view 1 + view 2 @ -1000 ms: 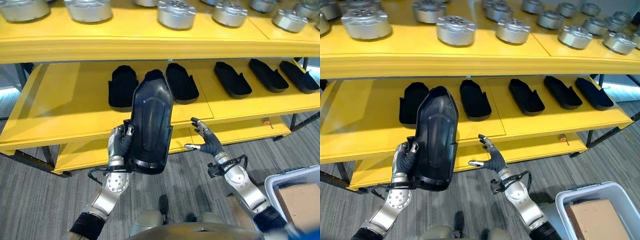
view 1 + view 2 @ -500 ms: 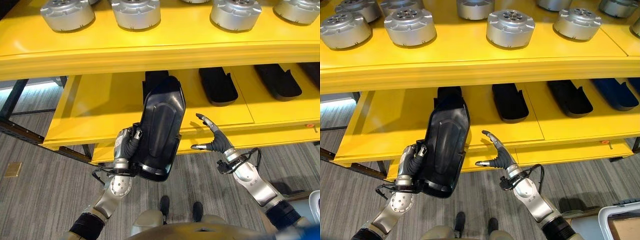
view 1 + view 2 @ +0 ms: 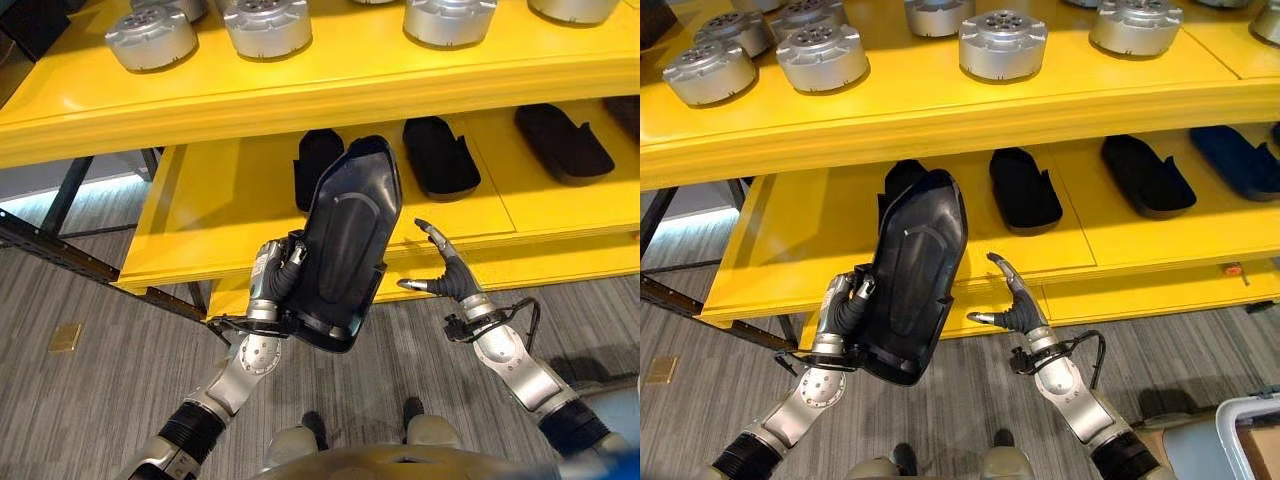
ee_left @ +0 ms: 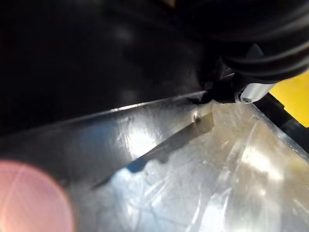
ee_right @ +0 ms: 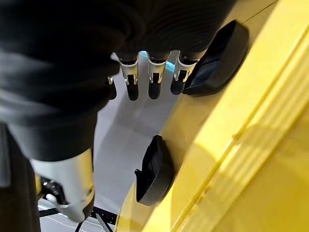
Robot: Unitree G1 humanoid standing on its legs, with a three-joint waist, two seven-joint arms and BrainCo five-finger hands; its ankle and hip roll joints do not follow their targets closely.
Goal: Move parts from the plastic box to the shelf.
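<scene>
My left hand (image 3: 273, 287) is shut on the lower edge of a large black moulded shell part (image 3: 350, 235). It holds the part up on end, leaning right, in front of the yellow shelf's middle level (image 3: 215, 215). The part's top covers part of the leftmost black part (image 3: 315, 160) lying there. The shell's glossy surface (image 4: 145, 145) shows close up in the left wrist view. My right hand (image 3: 447, 282) is open just right of the shell, apart from it, with straight fingers (image 5: 154, 83) towards the shelf.
More black parts (image 3: 440, 155) lie in a row along the middle level, with bare yellow board to their left. Silver round metal parts (image 3: 267, 24) stand on the top level. A corner of the pale plastic box (image 3: 1252, 440) shows at the lower right on the floor.
The camera has shifted, so the shelf sits differently in view. My left hand still holds the shell, now leaning more to the right. The right hand stays open beside it.
</scene>
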